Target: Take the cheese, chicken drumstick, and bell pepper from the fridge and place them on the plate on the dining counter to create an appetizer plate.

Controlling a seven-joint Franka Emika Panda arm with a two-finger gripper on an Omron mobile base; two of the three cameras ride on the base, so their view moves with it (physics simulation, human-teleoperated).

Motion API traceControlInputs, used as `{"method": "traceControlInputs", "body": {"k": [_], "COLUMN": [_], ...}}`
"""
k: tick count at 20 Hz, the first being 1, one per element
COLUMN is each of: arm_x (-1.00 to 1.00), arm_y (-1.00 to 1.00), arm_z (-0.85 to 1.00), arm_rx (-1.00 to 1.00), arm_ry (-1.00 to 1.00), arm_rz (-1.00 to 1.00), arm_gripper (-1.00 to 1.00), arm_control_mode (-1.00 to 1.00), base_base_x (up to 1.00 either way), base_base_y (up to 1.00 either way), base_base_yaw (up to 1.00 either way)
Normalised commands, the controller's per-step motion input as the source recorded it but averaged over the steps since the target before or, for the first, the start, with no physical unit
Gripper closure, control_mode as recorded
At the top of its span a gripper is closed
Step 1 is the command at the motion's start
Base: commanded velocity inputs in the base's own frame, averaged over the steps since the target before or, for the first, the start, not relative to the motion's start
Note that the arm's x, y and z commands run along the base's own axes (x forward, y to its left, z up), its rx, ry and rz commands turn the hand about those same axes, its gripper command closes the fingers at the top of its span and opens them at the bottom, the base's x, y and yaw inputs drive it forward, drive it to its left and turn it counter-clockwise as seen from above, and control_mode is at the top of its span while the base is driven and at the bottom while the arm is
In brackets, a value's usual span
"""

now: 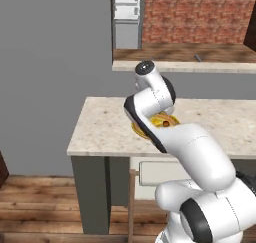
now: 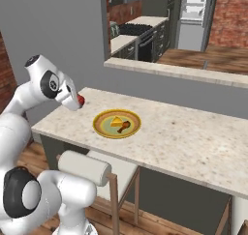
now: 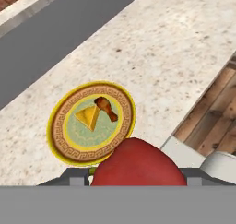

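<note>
The plate [image 2: 100,124] with its yellow-orange rim lies on the beige speckled dining counter [image 2: 193,137]. On it rest the yellow cheese wedge [image 2: 116,122] and the brown chicken drumstick [image 2: 124,128]. My gripper [image 2: 77,101] hovers left of the plate, above the counter's left end, shut on the dark-red bell pepper [image 2: 81,100]. In the hand view the bell pepper [image 3: 136,165] covers the fingertips, and the plate [image 3: 57,126] with the cheese [image 3: 88,117] and the drumstick [image 3: 106,108] sits just beyond it. My arm hides most of the plate [image 1: 168,121] in the left base view. The fridge [image 2: 193,14] stands far back.
A stool with a white cushion [image 2: 85,167] on a wooden frame stands under the counter's near edge. Beyond the counter, a pale stone-topped ledge [image 2: 193,60] spans the opening in the grey wall. A stove [image 2: 145,40] and dark cabinets lie further back.
</note>
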Motion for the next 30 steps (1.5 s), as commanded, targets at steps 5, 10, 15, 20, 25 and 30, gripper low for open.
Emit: {"method": "traceControlInputs", "body": {"k": [5,10,15,20,25,30], "arm_x": [0.59,0.60,0.60,0.48,0.18,0.18], "arm_y": [0.21,0.09,0.00,0.00,-0.13,-0.25], "arm_z": [-0.47,-0.42,-0.33,-0.51,-0.60,-0.52], "arm_rx": [0.17,0.24,0.11,0.00,0.00,0.00], "arm_ry": [0.20,0.17,0.03,0.00,0.05,0.11], "arm_rz": [0.00,0.00,0.00,-0.01,-0.10,-0.11], "arm_gripper": [1.00,1.00,1.00,1.00,1.00,1.00], "arm_control_mode": [-1.00,-1.00,-1.00,-1.00,-1.00,-1.00], "base_base_x": [0.00,0.00,0.00,0.00,0.00,0.00], "base_base_y": [0.00,0.00,0.00,0.00,0.00,0.00], "base_base_yaw": [0.00,0.00,0.00,0.00,0.00,0.00]}}
